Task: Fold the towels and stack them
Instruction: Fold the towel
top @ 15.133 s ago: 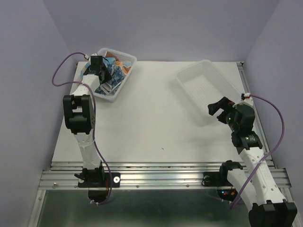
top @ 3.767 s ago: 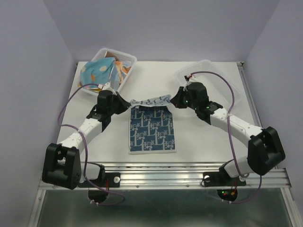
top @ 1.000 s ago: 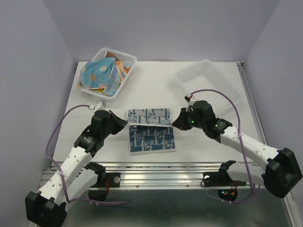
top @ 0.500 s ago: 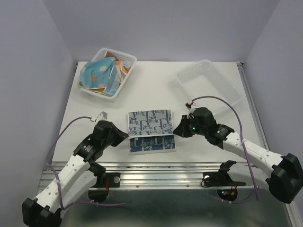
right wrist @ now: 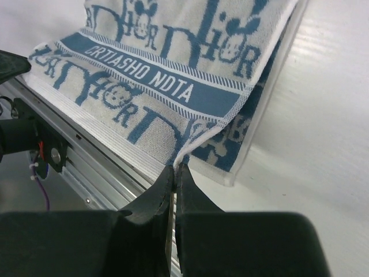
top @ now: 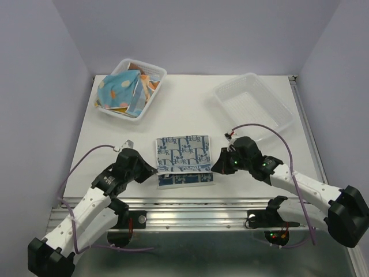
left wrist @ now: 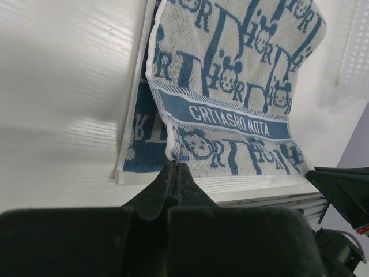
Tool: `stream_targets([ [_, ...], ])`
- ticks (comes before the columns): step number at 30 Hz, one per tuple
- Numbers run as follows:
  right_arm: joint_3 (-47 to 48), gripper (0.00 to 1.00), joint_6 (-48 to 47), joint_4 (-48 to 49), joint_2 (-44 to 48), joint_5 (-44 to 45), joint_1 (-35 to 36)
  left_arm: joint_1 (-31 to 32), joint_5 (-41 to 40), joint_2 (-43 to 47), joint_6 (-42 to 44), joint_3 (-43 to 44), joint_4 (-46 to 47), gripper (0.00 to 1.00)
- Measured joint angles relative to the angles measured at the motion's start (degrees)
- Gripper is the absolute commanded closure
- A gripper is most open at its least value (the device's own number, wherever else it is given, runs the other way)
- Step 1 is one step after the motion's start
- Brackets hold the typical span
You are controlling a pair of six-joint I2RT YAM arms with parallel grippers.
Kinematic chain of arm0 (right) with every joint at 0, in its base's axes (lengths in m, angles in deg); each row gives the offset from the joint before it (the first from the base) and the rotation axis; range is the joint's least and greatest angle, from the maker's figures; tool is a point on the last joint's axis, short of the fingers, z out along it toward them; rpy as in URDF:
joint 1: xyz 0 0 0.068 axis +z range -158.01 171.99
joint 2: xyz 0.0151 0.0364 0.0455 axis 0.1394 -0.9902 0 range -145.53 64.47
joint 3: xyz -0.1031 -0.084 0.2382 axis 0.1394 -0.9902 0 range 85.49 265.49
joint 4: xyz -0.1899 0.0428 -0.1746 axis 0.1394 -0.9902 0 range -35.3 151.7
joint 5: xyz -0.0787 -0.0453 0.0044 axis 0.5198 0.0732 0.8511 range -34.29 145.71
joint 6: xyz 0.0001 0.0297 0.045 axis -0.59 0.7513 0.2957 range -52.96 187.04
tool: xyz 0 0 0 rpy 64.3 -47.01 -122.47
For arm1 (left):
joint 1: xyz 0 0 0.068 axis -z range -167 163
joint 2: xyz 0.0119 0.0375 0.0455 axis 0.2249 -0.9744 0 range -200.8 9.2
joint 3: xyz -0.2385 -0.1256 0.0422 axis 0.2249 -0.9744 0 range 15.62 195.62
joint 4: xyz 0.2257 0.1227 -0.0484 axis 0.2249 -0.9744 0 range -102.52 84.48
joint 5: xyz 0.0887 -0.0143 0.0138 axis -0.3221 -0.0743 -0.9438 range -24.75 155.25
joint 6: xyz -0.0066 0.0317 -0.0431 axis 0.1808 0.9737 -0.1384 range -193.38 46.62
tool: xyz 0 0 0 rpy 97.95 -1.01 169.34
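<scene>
Your blue-print towel [top: 183, 156] lies low and centre in the top view on the surface [top: 190, 109], long axis left to right. Your left claw [top: 154, 169] and right claw [top: 214, 167] each pinch a corner of its top layer, whose free edge points to the frame's bottom.

The white towel with blue print [left wrist: 230, 69] bears a band [left wrist: 222, 117] reading "CRTIASHO NOTA" among big repeated "DIOR"-like letters.
</scene>
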Motion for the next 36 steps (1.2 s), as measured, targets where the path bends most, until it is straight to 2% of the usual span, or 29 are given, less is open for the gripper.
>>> stream_targets([
  [3,-1.6,0.90,0.7,0.3,-1.3,-0.6,0.0,0.2,1.4,-2.4,0.1,0.0,0.2,1.00],
  [5,-2.2,0.89,1.1,0.4,-2.4,-0.9,0.0,0.5,2.0,-4.0,0.2,0.0,0.5,0.95],
  [6,-2.4,0.86,1.2,0.5,-2.7,-1.0,0.0,0.6,2.3,-4.9,0.3,0.0,0.5,0.90],
  [7,-2.7,0.85,1.4,1.0,-2.9,-1.3,0.1,0.8,2.4,-5.2,0.3,0.0,0.4,0.76],
  [9,-3.0,0.80,1.6,1.1,-3.1,-1.6,0.1,1.1,2.6,-5.5,0.2,0.0,0.4,0.63],
  [10,-3.1,0.68,1.7,1.1,-3.2,-1.8,0.1,1.3,2.6,-5.5,0.4,0.0,0.4,0.58],
  [11,-3.3,0.62,1.8,1.2,-3.3,-2.0,0.2,1.4,2.7,-5.3,0.3,0.0,0.3,0.48],
  [12,-3.4,0.48,1.9,1.1,-3.3,-2.1,0.2,1.5,2.6,-5.0,0.5,0.0,0.2,0.42],
  [14,-3.8,0.34,2.0,0.7,-3.3,-2.4,0.3,1.6,2.6,-4.3,0.3,0.0,-0.1,0.36],
  [15,-3.8,0.24,1.9,0.5,-3.3,-2.3,0.3,1.6,2.3,-3.7,0.2,0.0,-0.5,0.34],
  [18,-3.7,0.12,1.4,0.0,-3.0,-2.2,0.3,1.6,1.0,-3.0,0.2,0.2,-1.5,0.24],
  [19,-3.7,0.00,1.2,-0.2,-2.7,-2.0,0.3,1.6,0.4,-3.0,0.2,0.5,-1.9,0.17],
  [22,-2.8,0.00,0.2,-1.5,-2.3,-0.6,0.3,1.6,-1.5,-3.7,0.8,1.6,-0.3,0.12],
  [26,1.8,0.00,-1.2,-2.7,-3.8,4.3,0.3,1.6,-3.8,-8.4,2.4,4.0,5.6,0.12],
  [30,10.5,0.02,-2.5,-3.3,-11.2,11.9,0.3,-0.5,-6.3,-19.9,5.6,9.4,10.7,0.19],
  [31,12.9,0.06,-3.1,-3.3,-13.7,13.7,0.3,-1.7,-6.4,-23.1,6.5,10.8,12.0,0.24],
  [36,20.9,0.23,-4.9,-3.1,-23.6,19.1,-0.7,-6.7,-6.0,-34.5,10.4,14.3,18.2,0.29],
])
